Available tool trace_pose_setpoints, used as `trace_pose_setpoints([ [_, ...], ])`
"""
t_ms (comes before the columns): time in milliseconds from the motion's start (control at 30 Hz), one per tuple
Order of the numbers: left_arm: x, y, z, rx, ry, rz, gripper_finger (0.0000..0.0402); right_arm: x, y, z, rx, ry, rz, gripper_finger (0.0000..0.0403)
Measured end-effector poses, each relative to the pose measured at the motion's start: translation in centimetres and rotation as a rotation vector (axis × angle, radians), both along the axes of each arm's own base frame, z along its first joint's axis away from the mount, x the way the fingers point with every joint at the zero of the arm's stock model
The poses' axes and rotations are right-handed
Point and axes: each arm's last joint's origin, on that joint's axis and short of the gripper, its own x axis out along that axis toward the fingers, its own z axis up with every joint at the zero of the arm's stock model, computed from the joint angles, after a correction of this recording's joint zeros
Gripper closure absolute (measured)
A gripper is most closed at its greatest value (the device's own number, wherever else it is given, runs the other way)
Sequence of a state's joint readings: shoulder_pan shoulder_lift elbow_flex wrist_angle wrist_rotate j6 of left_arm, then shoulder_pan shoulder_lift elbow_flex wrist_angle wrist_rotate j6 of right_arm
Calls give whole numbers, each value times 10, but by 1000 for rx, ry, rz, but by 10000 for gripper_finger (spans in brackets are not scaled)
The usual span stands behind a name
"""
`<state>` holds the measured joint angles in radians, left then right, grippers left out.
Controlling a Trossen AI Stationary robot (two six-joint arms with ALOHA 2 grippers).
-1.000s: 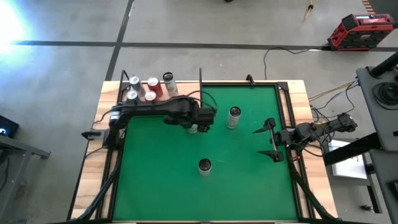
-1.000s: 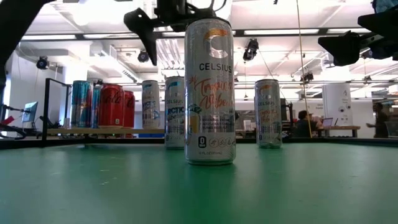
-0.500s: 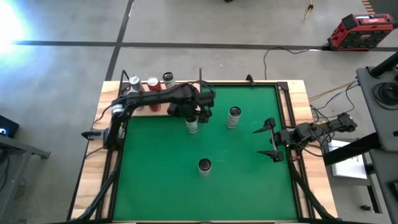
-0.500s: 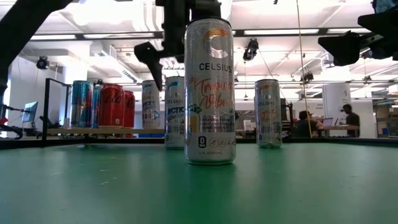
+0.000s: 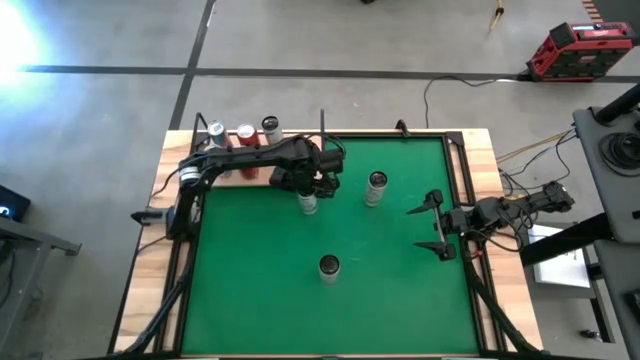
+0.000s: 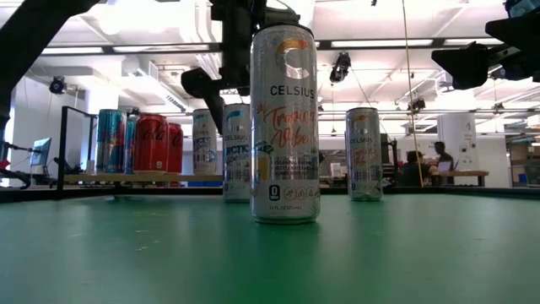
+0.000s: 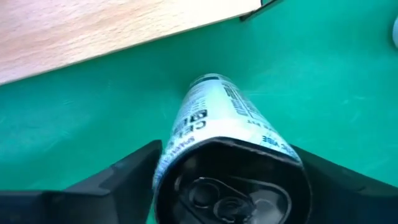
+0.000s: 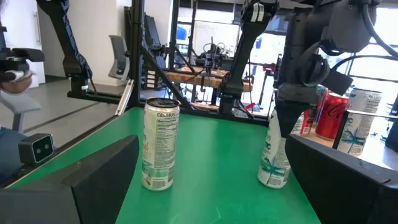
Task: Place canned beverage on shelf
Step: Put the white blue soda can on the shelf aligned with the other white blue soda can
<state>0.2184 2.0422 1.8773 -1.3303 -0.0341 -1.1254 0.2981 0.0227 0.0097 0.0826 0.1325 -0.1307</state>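
Note:
A white-and-teal can [image 5: 308, 205] [image 7: 211, 118] stands upright on the green mat [image 5: 400, 290], just in front of the shelf [image 5: 232, 168], near its right end. The shelf is a light-wood board bearing several cans [image 5: 244, 133] [image 6: 139, 142]. My left gripper [image 5: 310, 188] [image 7: 227, 157] points straight down over the can, shut on its top. The low view shows the same can [image 6: 236, 156] behind a nearer one, with one finger [image 6: 211, 95] against its upper side. My right gripper [image 5: 432, 225] [image 8: 211, 149] waits open and level at the mat's right edge. My left gripper pinches the can's upper wall just below the rim [image 7: 163, 163] between its two fingers [image 7: 127, 174], one on each side. The fingers come from above, pointing down along the can. The can stands upright with its base on the mat.
Two more cans stand on the mat: one toward the right [image 5: 376, 186] [image 8: 158, 152], one near the front middle [image 5: 328, 266] [image 6: 285, 127]. Black rods [image 5: 322, 125] rise along the mat's far edge and at the shelf. People and desks show in the room behind.
My left gripper has sunk onto the can in front of the shelf, shifting a little toward the table's back, and its fingers have closed in from wide apart onto the can's top. The can has stayed in place on the mat.

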Motion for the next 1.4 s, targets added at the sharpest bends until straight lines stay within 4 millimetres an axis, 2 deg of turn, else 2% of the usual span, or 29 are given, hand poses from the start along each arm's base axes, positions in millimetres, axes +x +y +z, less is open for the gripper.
trace_pose_setpoints([
  [133,0,1,0,2,-1,12,162,0,0,0,0,0,0,7],
  [367,-2,4,3,-6,9,21,164,0,0,0,0,0,1,7],
  [667,-15,2,47,23,62,48,164,0,0,0,0,0,0,7],
  [767,-18,2,59,56,11,45,164,0,0,0,0,0,0,7],
  [900,-38,4,66,73,38,59,164,0,0,0,0,0,0,7],
  [1133,-73,20,74,135,54,123,163,0,0,0,0,0,0,7],
  [1400,-95,51,59,124,51,145,154,0,0,0,0,0,0,7],
])
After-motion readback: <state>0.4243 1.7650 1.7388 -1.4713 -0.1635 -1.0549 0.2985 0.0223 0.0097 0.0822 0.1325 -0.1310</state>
